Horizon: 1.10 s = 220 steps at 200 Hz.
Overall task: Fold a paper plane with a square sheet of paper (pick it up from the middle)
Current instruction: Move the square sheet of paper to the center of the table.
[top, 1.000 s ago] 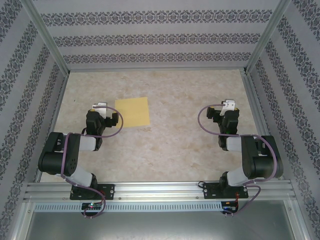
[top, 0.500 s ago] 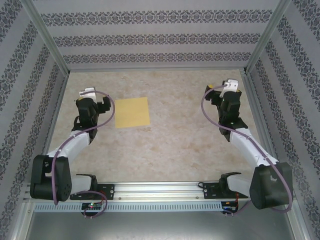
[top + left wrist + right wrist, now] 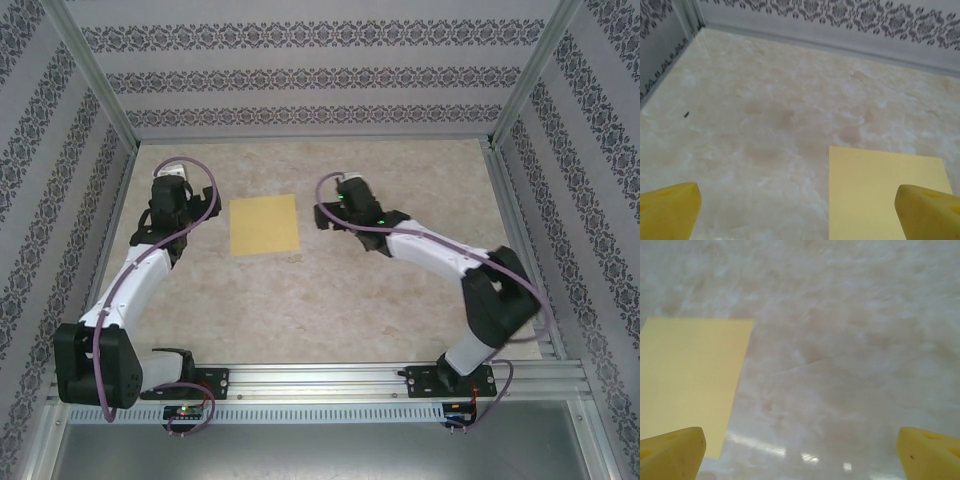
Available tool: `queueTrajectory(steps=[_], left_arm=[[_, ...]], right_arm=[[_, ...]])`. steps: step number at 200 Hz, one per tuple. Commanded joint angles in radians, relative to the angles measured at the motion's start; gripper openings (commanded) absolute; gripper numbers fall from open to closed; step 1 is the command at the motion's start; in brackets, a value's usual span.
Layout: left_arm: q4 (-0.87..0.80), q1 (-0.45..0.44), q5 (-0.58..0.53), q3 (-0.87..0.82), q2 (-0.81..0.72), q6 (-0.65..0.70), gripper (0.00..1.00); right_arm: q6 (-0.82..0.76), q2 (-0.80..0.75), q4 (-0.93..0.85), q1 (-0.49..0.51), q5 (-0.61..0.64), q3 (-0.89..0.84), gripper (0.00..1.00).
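Note:
The square sheet of paper (image 3: 265, 224) lies flat and unfolded on the beige mottled tabletop, left of centre. My left gripper (image 3: 172, 203) hovers just left of the sheet. In the left wrist view its yellow fingertips (image 3: 669, 209) stand wide open, the left gripper (image 3: 800, 215) is over bare table, and the paper (image 3: 885, 192) lies at lower right. My right gripper (image 3: 335, 212) hovers just right of the sheet. In the right wrist view the right gripper (image 3: 800, 455) is open and empty, with the paper (image 3: 690, 375) at left. Neither gripper touches the paper.
Patterned walls and aluminium frame posts (image 3: 95, 75) close in the table on three sides. The metal rail (image 3: 320, 380) carrying the arm bases runs along the near edge. A tiny dark speck (image 3: 686, 114) lies on the table far left.
The right arm has swung from the far right side to just right of the paper. The left arm has stretched out and shifted left and farther back. The paper has not moved.

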Motion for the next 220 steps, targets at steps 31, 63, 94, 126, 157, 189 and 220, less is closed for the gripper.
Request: queueTrajectory(steps=[31, 63, 94, 126, 157, 189, 220], left_arm=[[-0.095, 0.005, 0.042, 0.055, 0.049, -0.053, 1.0], [-0.092, 0.005, 0.03, 0.046, 0.052, -0.064, 1.0], [-0.103, 0.005, 0.006, 0.046, 0.052, -0.069, 1.0], [-0.107, 0.005, 0.001, 0.049, 0.057, -0.076, 1.0], [-0.118, 0.005, 0.0, 0.057, 0.068, -0.089, 1.0], [-0.136, 0.005, 0.015, 0.074, 0.085, -0.086, 1.0], [-0.142, 0.005, 0.019, 0.077, 0.088, -0.088, 1.0]], right_arm=[[-0.04, 0.34, -0.259, 0.123, 0.093, 0.395, 0.98], [-0.057, 0.52, -0.38, 0.143, 0.074, 0.611, 0.97], [-0.074, 0.656, -0.481, 0.148, 0.041, 0.778, 0.95], [-0.083, 0.734, -0.557, 0.149, 0.039, 0.86, 0.95], [-0.102, 0.73, -0.58, 0.15, 0.038, 0.802, 0.96], [-0.147, 0.659, -0.578, 0.148, 0.033, 0.613, 0.96], [-0.175, 0.506, -0.544, 0.137, 0.018, 0.311, 0.96]])
